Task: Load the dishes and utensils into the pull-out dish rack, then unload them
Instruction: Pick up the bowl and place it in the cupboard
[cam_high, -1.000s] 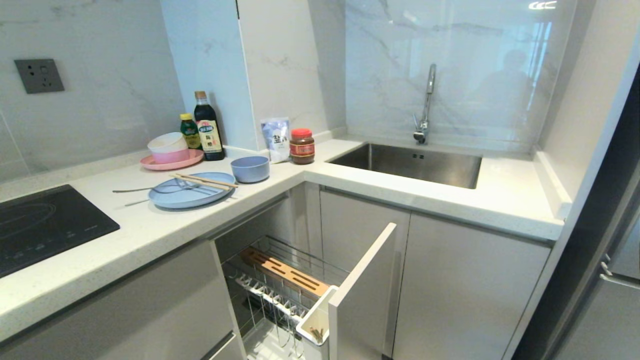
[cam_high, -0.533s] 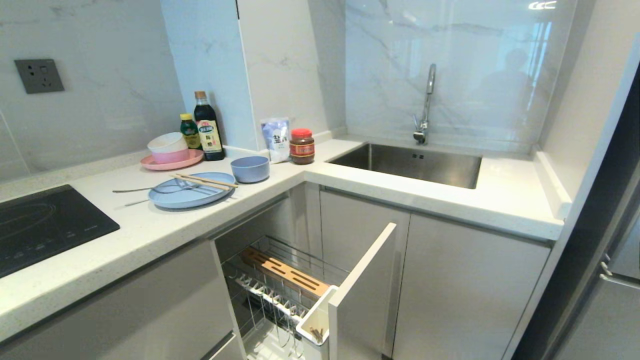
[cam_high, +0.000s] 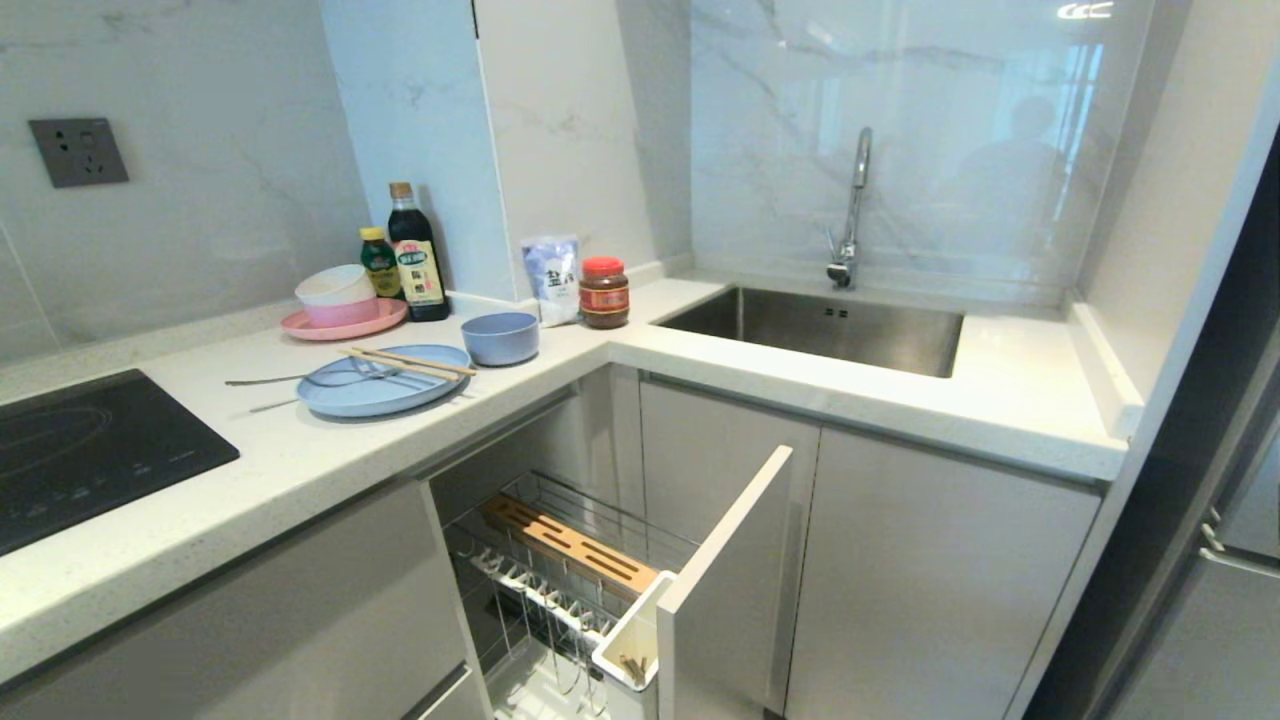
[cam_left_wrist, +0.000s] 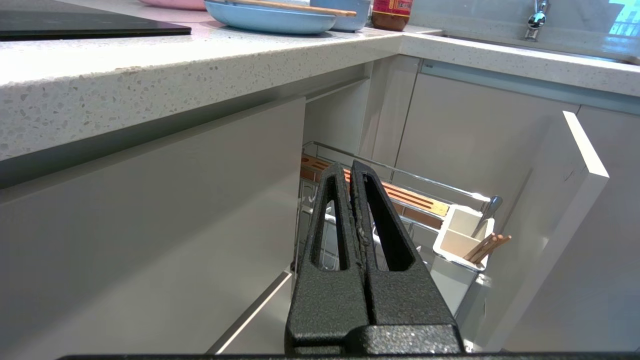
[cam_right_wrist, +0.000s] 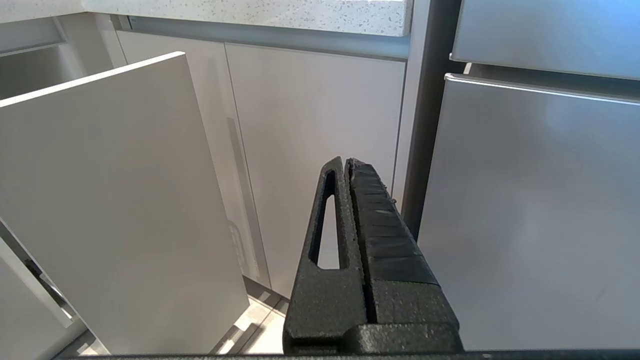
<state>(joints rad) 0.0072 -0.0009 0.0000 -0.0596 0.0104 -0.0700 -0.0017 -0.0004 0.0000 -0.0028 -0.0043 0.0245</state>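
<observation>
On the counter lies a pale blue plate (cam_high: 383, 390) with wooden chopsticks (cam_high: 410, 362) across it. A silver fork (cam_high: 270, 379) rests with its tines on the plate's rim. A small pale blue bowl (cam_high: 500, 337) stands just right of the plate. Below, the pull-out dish rack (cam_high: 620, 515) is drawn out, showing its wooden strip (cam_high: 570, 545), white caddy (cam_high: 625, 650) and white cabinet front (cam_high: 725, 570). Neither arm shows in the head view. My left gripper (cam_left_wrist: 347, 166) is shut and empty, low before the rack (cam_left_wrist: 400, 172). My right gripper (cam_right_wrist: 346, 161) is shut and empty, facing cabinet doors.
The caddy (cam_left_wrist: 460, 235) holds brown sticks (cam_left_wrist: 487, 247) and a metal handle (cam_left_wrist: 489, 209). A pink plate with stacked bowls (cam_high: 340, 300), bottles (cam_high: 415, 255), a pouch (cam_high: 552, 278) and a jar (cam_high: 604, 292) line the wall. Hob (cam_high: 80, 450) left, sink (cam_high: 830, 325) right, fridge (cam_right_wrist: 525, 200) beyond.
</observation>
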